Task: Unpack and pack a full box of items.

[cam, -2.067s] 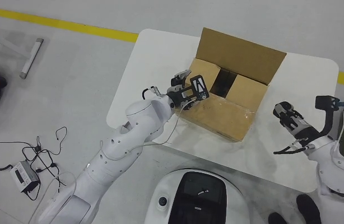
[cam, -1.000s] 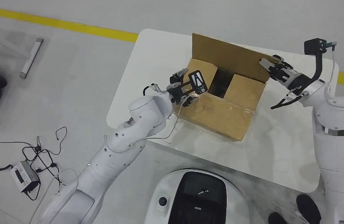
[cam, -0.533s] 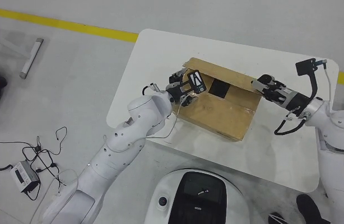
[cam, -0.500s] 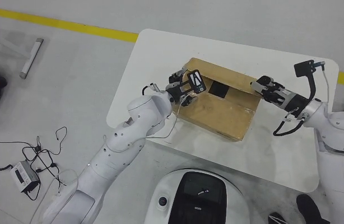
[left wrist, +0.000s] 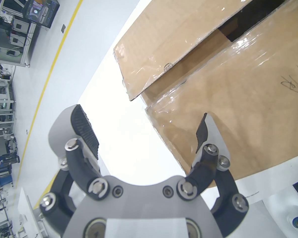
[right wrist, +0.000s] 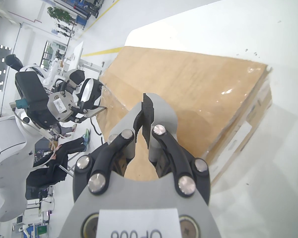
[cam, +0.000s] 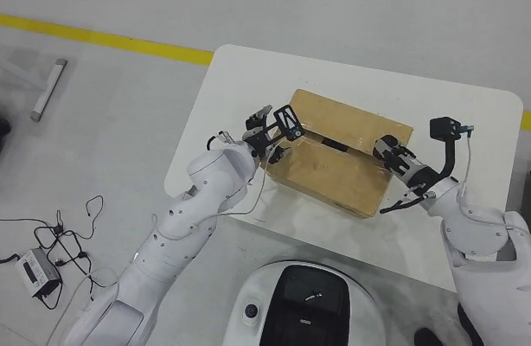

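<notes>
The cardboard box (cam: pixel 339 151) lies on the white table (cam: pixel 227 86) with its top flaps folded down. A thin dark slit (cam: pixel 335 143) remains between them. In the left wrist view the far flap (left wrist: pixel 188 20) sits slightly raised over the taped near flap (left wrist: pixel 238 95). My left gripper (cam: pixel 287 131) (left wrist: pixel 144 130) is open at the box's left end, one finger over the box's corner and the other over bare table. My right gripper (cam: pixel 388 149) (right wrist: pixel 144 111) is shut and holds nothing. It sits just above the box top (right wrist: pixel 188 85) at the right end.
Bare table surface stretches right of the box (cam: pixel 477 130) and along the far edge. On the floor to the left lie cables with a power adapter (cam: pixel 36 270) and a metal frame leg (cam: pixel 49 86). A yellow floor line (cam: pixel 101 39) runs behind.
The tall back flap has come down from upright to flat over the box. My right arm swept from the far right corner to the box's right end. My left gripper drew back slightly leftward.
</notes>
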`<move>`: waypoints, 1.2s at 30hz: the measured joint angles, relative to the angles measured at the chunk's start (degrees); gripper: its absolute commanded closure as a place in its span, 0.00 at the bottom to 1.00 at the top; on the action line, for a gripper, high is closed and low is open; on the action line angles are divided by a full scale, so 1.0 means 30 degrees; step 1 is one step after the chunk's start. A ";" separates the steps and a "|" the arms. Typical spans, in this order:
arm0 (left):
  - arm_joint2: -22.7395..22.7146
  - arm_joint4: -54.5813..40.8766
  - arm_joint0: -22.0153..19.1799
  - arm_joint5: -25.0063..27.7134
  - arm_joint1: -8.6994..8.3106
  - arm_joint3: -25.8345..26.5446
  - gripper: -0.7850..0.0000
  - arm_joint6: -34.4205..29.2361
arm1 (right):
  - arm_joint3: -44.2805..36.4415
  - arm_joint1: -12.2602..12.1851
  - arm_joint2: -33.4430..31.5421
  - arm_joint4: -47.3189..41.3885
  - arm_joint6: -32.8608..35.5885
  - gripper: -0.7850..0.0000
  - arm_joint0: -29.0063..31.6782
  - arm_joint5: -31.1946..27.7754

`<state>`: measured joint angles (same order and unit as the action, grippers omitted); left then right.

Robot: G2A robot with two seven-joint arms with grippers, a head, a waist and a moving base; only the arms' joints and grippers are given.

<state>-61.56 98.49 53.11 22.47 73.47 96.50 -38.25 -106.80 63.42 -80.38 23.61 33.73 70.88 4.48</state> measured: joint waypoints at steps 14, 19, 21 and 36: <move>-0.0343 0.0636 -0.0132 0.0365 0.0040 0.0987 0.00 -0.1712 | -0.0452 0.0346 0.2179 0.2544 -0.2172 1.00 0.0637 0.3011; -0.1340 0.1795 0.0646 0.0775 -0.0193 0.2948 0.00 -0.2943 | -0.0494 0.0382 0.2318 0.3130 -0.2343 1.00 0.0809 0.3007; -0.1669 0.2592 0.1113 0.0734 -0.0290 0.3624 0.00 -0.3340 | -0.0555 0.0397 0.2271 0.3107 -0.2409 1.00 0.0886 0.3005; -0.1640 0.7184 0.3732 0.0968 -0.0516 0.2822 1.00 -0.4396 | -0.0915 0.0494 0.1926 0.3084 -0.2451 1.00 0.1290 0.2904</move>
<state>-66.48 120.04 64.30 25.38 71.92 104.97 -51.43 -109.55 64.90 -74.60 32.87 26.38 74.75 13.19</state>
